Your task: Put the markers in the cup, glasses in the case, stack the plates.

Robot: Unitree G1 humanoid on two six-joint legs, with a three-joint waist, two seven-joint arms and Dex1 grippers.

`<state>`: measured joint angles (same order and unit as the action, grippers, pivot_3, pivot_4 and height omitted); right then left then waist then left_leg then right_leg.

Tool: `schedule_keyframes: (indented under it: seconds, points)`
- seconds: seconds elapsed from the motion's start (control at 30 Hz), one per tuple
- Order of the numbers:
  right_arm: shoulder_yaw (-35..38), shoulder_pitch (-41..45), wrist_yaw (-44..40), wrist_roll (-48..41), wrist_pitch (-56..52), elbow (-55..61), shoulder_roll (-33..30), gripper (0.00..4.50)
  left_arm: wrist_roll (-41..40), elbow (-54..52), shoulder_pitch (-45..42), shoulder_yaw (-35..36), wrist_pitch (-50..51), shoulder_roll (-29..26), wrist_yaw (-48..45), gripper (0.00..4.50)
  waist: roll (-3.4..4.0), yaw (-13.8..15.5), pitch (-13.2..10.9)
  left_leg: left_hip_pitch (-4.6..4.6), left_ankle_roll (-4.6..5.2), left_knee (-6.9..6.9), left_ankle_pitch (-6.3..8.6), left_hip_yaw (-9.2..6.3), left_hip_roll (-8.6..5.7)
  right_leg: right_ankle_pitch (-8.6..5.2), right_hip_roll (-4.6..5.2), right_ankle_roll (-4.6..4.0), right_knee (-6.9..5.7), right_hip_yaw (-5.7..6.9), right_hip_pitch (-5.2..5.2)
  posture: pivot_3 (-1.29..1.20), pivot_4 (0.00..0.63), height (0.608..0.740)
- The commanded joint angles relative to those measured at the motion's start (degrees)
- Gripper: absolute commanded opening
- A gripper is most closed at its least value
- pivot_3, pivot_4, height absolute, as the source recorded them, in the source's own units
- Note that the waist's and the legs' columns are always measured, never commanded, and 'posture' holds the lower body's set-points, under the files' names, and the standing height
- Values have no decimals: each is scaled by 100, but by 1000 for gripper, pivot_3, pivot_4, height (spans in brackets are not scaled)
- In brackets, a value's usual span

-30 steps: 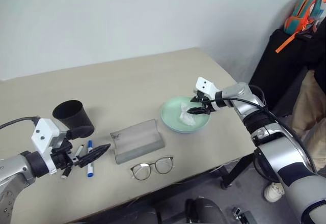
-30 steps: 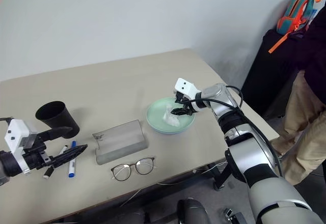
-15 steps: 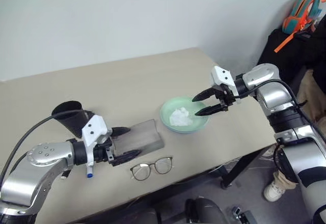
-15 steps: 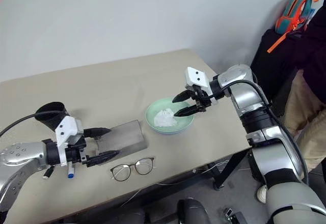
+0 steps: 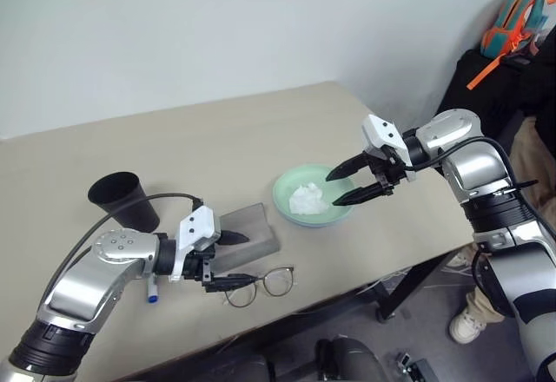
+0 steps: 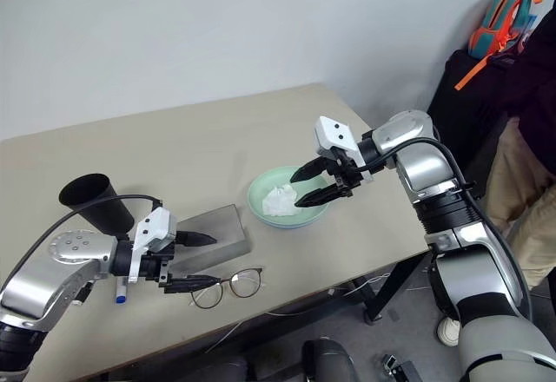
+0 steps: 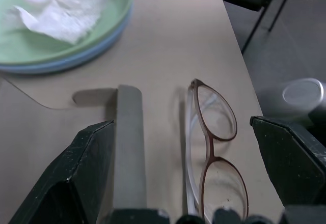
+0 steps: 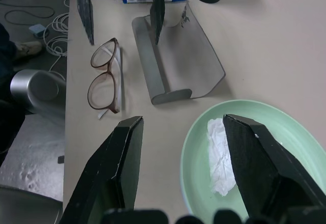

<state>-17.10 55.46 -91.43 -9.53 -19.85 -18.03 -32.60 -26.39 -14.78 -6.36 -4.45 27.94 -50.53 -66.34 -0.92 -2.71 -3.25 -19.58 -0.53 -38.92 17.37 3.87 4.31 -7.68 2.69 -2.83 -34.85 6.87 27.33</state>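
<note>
Both arms' black fingers gape empty, left gripper (image 5: 233, 259) over thin-rimmed glasses (image 5: 260, 286), right gripper (image 5: 343, 186) above crumpled tissue (image 5: 307, 198).

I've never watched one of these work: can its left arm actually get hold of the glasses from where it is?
Probably yes. The left gripper hangs open right at the glasses, which lie flat beside the case with nothing over them.

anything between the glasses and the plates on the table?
Only the open grey case sits off to one side; the line from the glasses to the plates is bare tabletop, clearest in the right wrist view.
</note>
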Motion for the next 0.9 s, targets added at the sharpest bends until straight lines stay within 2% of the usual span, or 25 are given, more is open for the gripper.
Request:
schedule_keyframes:
  seconds: [0.03,0.2,0.43,0.8,0.9]
  points:
    - [98,-20,24,-116,16,222,-49,2694,70,256,-292,-104,-208,67,-282,4500,0,2,0,-1,0,0,0,0,0,0,0,0,0,0,0,0,0,738]
    - [100,-55,79,-81,38,218,-43,2694,236,471,-432,-356,-413,63,-683,4500,0,1,0,-2,0,0,0,1,-2,1,1,1,0,-3,0,0,0,738]
    - [97,-183,152,-87,5,350,-56,2694,201,684,-755,-285,-397,177,-841,4500,0,4,0,-1,1,-2,0,-1,-4,0,2,0,-1,-5,-1,0,0,738]
    - [70,-236,287,-58,29,400,-54,2694,392,1049,-979,-576,-492,198,-1306,4500,0,1,0,0,1,-3,-1,-1,-6,1,1,1,-2,-8,-2,0,0,738]
    - [61,-257,311,-61,21,424,-54,2721,379,1036,-1013,-614,-475,225,-1393,3934,-1,1,1,-1,1,-4,0,-1,-7,1,1,1,-2,-9,-3,0,0,738]
